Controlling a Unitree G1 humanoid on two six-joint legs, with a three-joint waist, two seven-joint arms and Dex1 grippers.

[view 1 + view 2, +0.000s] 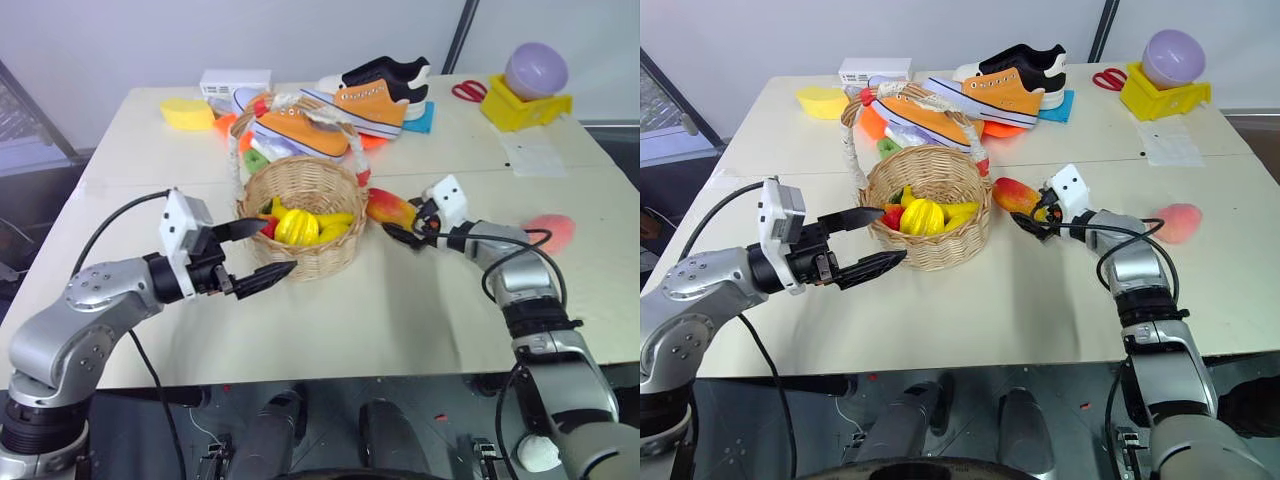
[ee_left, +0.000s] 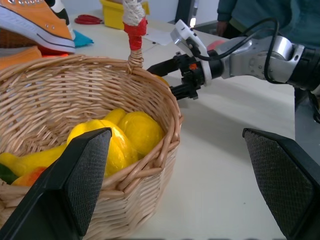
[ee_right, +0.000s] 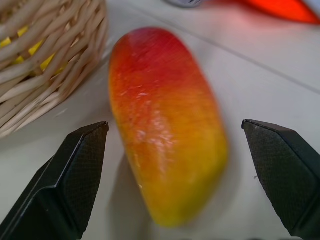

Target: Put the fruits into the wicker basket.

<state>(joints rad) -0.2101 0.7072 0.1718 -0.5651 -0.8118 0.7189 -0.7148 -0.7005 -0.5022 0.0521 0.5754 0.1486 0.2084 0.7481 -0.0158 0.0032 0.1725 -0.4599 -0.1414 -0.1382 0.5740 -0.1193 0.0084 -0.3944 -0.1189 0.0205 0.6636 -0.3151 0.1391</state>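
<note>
The mango (image 1: pixel 390 207) lies flat on the table (image 1: pixel 400 310), just to the right of the wicker basket (image 1: pixel 310 262) and near its wall without clearly touching it. Its long axis runs on a slant — the red end points back toward the basket's handle foot, the yellow-orange end points forward and right, toward the right gripper (image 1: pixel 412 227). In the right wrist view the fruit sits lengthwise between the two black fingers (image 3: pixel 75 175), red end far, yellow end near, with open table showing on both sides of it.

The right gripper stands spread wide, level with the mango's near end, holding nothing. The left gripper (image 1: pixel 262 250) is also spread wide and empty, pointing right at the basket's front-left wall — one finger reaches over the rim, the other is outside in the air, clear of the wicker side.

The peach (image 1: pixel 552 232) rests by itself near the table's right edge, well apart from the basket and from both grippers. Inside the basket are yellow bananas (image 1: pixel 300 224) and a round yellow piece. Behind it lie orange sneakers (image 1: pixel 345 112).
</note>
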